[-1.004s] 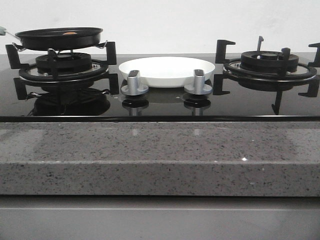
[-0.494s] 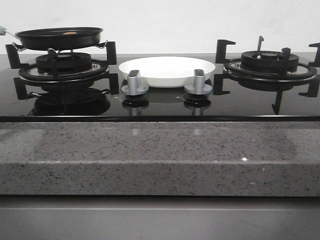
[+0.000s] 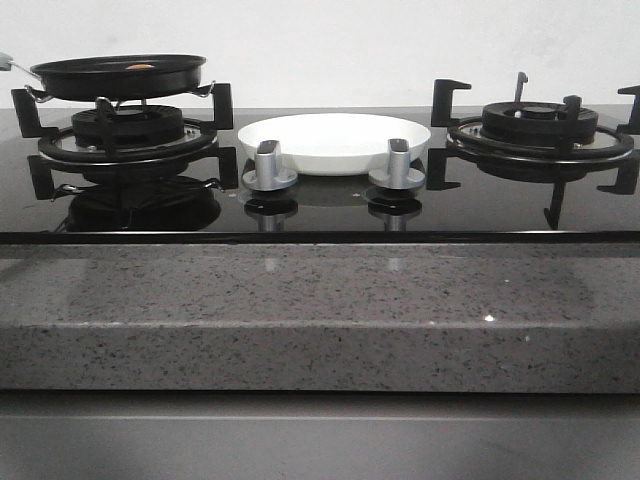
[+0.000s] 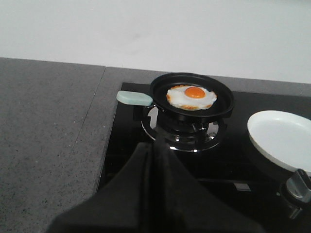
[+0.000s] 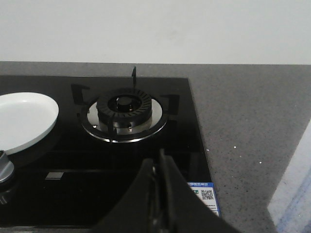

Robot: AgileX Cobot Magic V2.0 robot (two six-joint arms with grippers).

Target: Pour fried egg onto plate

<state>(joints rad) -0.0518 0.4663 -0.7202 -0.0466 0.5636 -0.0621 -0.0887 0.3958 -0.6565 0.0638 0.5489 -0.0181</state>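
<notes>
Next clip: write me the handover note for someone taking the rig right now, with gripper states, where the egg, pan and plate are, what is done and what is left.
Left gripper: shut, holding nothing, short of the pan's pale green handle.
Right gripper: shut, holding nothing, short of the bare right burner.
Fried egg: yolk up in the black frying pan, which sits on the left burner.
Plate: bare, on the glass cooktop between the burners, behind the two knobs.
Done: nothing yet; the pan is untouched.
Left: grasp the handle, carry the pan over the plate, tip the egg out.
</notes>
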